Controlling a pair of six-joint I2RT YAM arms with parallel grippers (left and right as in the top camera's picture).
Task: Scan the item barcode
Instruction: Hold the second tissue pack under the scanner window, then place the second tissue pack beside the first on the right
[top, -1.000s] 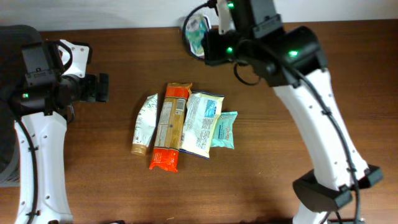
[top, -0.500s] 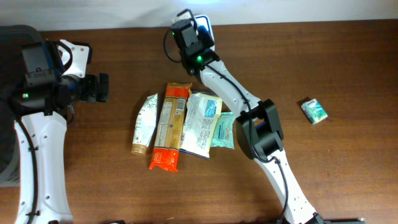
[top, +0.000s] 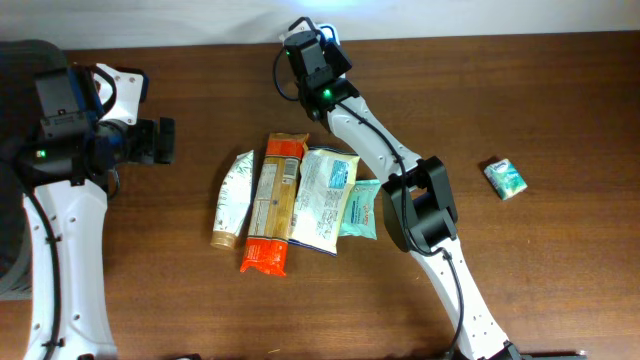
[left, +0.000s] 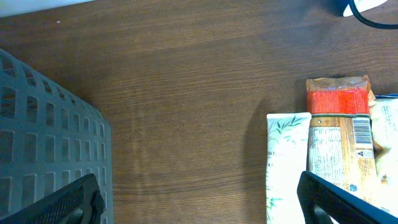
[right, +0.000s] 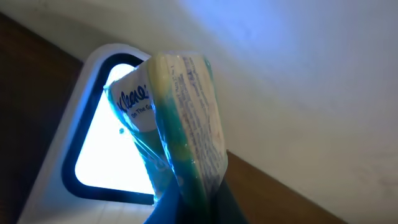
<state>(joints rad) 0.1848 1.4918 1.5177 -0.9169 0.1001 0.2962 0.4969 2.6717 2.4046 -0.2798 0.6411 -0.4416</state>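
Note:
My right gripper (right: 186, 208) is shut on a small plastic-wrapped tissue pack (right: 186, 112), white and teal with printed text. The pack stands upright in front of the scanner's lit window (right: 106, 162), which glows white-blue inside a rounded frame. In the overhead view the right arm reaches to the table's back edge, where the scanner (top: 325, 26) glows; the pack itself is hidden there by the wrist. My left gripper (left: 199, 205) hangs open over bare wood at the left (top: 160, 140), holding nothing.
In a row mid-table lie a white tube (top: 232, 198), an orange packet (top: 273, 203), a white pouch (top: 325, 198) and a teal packet (top: 362, 208). A small green pack (top: 504, 178) lies at the right. A grey mesh basket (left: 43, 137) stands by the left arm.
The right arm has swung from a raised elbow at the right to a low stretch across the table, uncovering the small green pack. Its gripper has come down to the scanner. The left arm is still.

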